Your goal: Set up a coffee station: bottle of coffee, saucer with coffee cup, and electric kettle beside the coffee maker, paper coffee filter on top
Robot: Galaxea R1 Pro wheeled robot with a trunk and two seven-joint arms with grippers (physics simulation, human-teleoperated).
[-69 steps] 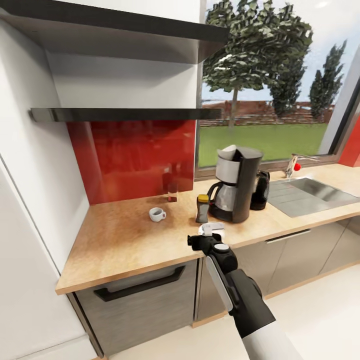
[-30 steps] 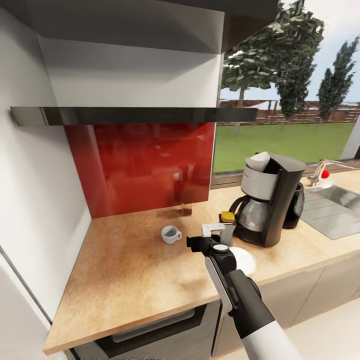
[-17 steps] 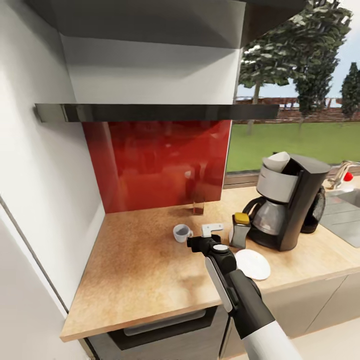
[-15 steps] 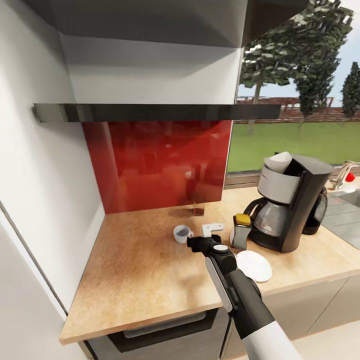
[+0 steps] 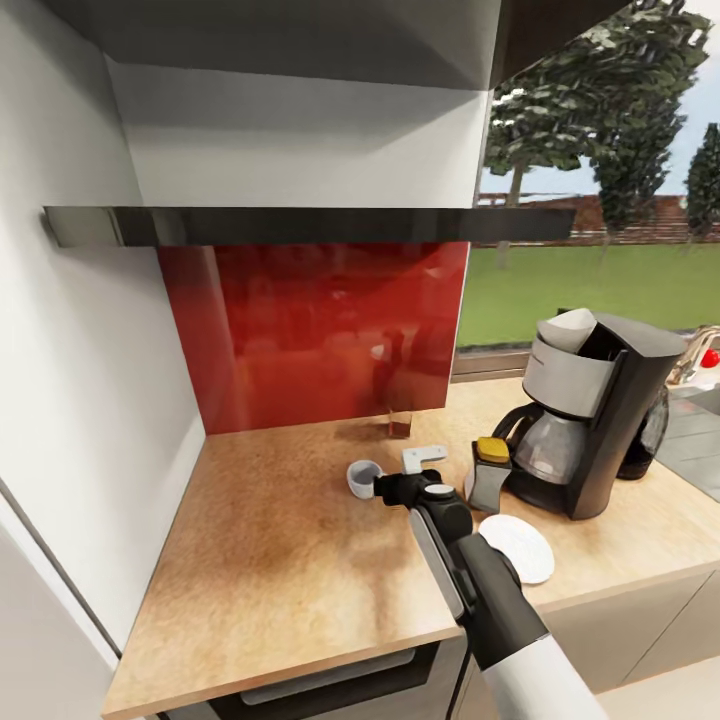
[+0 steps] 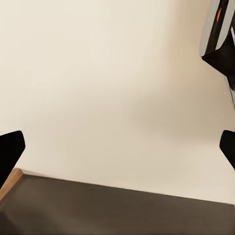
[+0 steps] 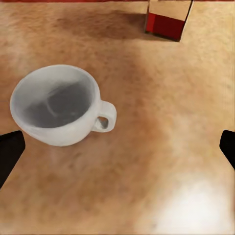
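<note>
The black coffee maker (image 5: 610, 420) stands on the wooden countertop (image 5: 280, 540) with a paper filter (image 5: 568, 328) in its top. Just left of it is the yellow-lidded coffee bottle (image 5: 488, 472), and the dark kettle (image 5: 648, 435) stands behind its right side. A white saucer (image 5: 518, 547) lies in front of the bottle. The white coffee cup (image 5: 362, 477) (image 7: 58, 105) stands upright and apart from the saucer. My right gripper (image 5: 405, 468) (image 7: 117, 147) is open and low over the counter, right beside the cup, with the cup's handle toward the gap. My left gripper (image 6: 117, 147) is open and holds nothing.
A small glass with a red base (image 5: 398, 424) (image 7: 169, 17) stands by the red backsplash (image 5: 320, 330). A dark shelf (image 5: 300, 225) runs overhead. A white wall (image 5: 90, 400) closes the counter's left end. The sink (image 5: 700, 440) lies at far right.
The whole view has shifted as the robot drew nearer the counter. My right gripper, earlier over the saucer, now sits beside the cup, and the saucer lies bare to the arm's right.
</note>
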